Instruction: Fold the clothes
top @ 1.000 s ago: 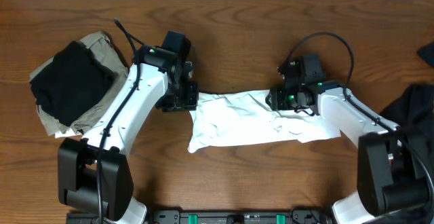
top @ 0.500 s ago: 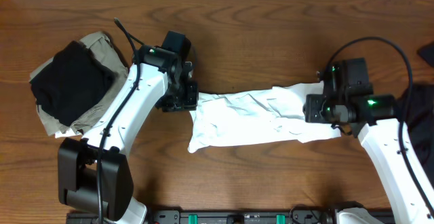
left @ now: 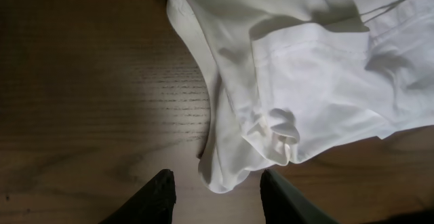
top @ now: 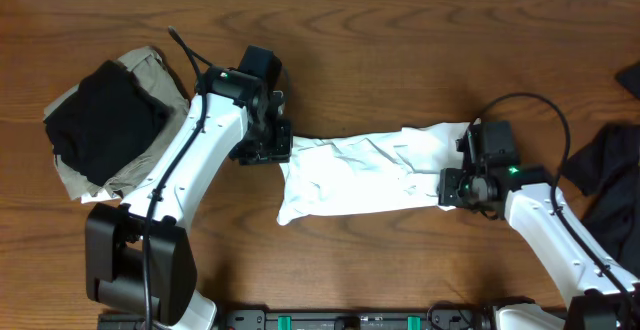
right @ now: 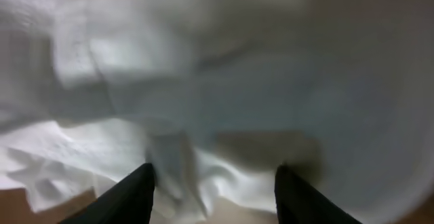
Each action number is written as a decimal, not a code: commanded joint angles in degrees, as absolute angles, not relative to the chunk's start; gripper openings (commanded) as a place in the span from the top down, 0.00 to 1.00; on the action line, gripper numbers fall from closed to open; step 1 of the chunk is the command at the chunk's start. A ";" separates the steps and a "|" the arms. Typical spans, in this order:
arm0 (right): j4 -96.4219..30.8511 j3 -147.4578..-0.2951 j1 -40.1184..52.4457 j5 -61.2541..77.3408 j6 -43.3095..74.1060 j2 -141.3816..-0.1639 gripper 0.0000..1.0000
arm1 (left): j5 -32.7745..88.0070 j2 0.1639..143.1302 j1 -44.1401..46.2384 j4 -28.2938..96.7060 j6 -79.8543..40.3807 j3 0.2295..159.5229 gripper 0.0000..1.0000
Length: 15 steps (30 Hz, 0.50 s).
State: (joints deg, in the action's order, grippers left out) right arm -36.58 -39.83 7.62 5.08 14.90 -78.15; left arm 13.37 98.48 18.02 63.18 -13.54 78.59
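Hovering well above a hem corner of the white T-shirt (left: 305, 81) without pinching it, the left gripper (left: 217, 183) stands released. The right gripper (right: 213, 171), also unclenched, spans blurred cloth at the opposite end, likely so both can stretch the shirt flat mid-table (top: 350, 50). Farther left, a black garment (top: 105, 115) rests on a khaki one (top: 145, 67), seemingly finished. A dark garment (top: 605, 165) waits at the right edge.
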 commanded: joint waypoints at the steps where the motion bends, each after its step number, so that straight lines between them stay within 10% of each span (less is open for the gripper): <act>1: -33.89 -38.70 8.34 12.03 15.14 -78.76 0.45 | 13.50 98.26 17.76 63.53 -13.61 79.35 0.56; 15: -28.03 -36.58 12.67 23.24 14.11 -83.42 0.44 | 13.50 98.26 17.76 63.53 -13.61 79.35 0.56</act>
